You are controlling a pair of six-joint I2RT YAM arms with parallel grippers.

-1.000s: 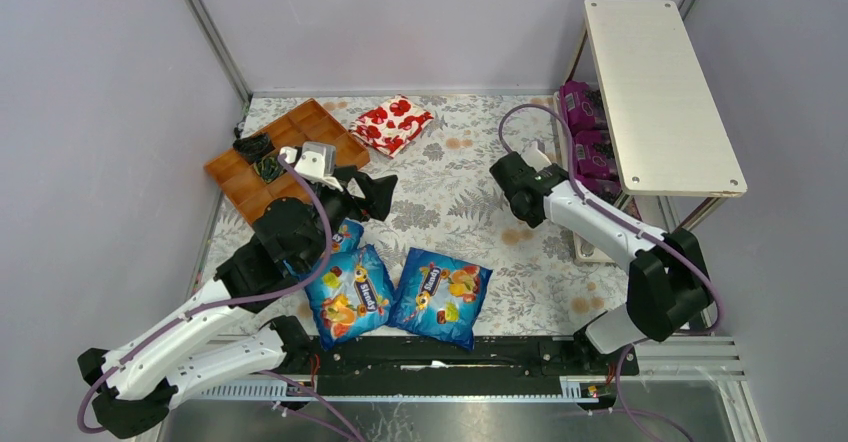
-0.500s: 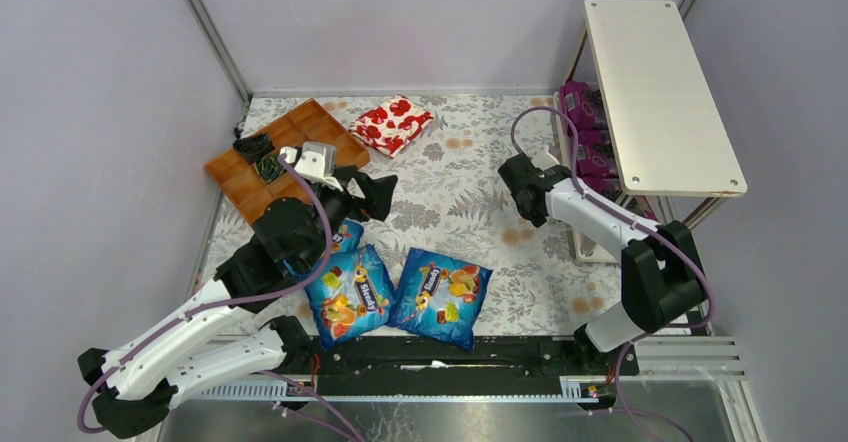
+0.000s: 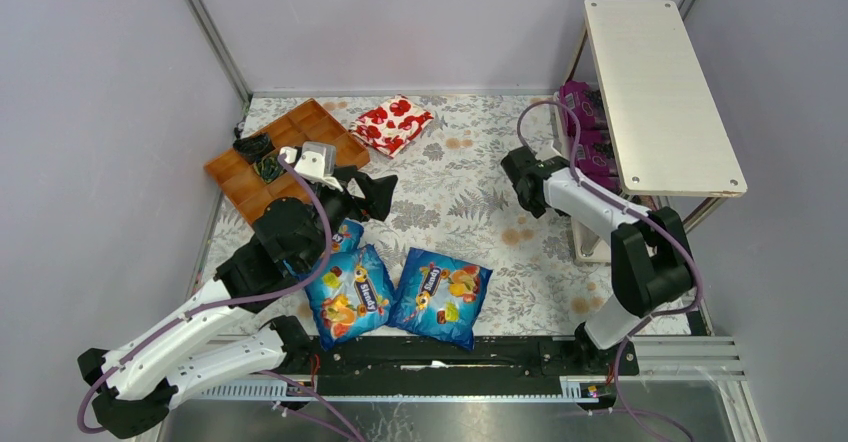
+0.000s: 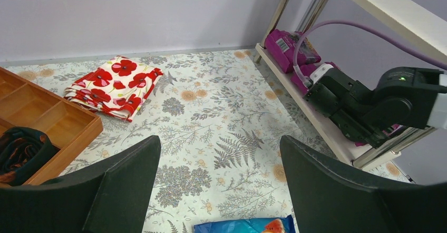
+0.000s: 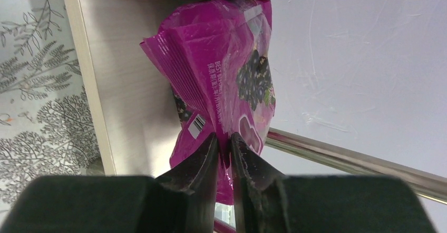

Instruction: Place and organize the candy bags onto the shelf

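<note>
The table [image 3: 460, 197], under a pale fern-and-flower cloth, carries a brown compartment tray [image 3: 300, 122] at its far left, a red-and-white poppy-patterned folded cloth near the back, two blue candy bags [image 3: 350, 294] [image 3: 440, 297] touching at the near edge, a third blue bag [image 3: 347, 234] partly hidden behind them, and the shelf [image 3: 660, 92] standing along the right.

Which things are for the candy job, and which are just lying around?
For the job: blue candy bags, purple candy bags, shelf.
Just lying around: red flower-patterned folded cloth, brown wooden tray, dark wrapped pieces in it.
</note>
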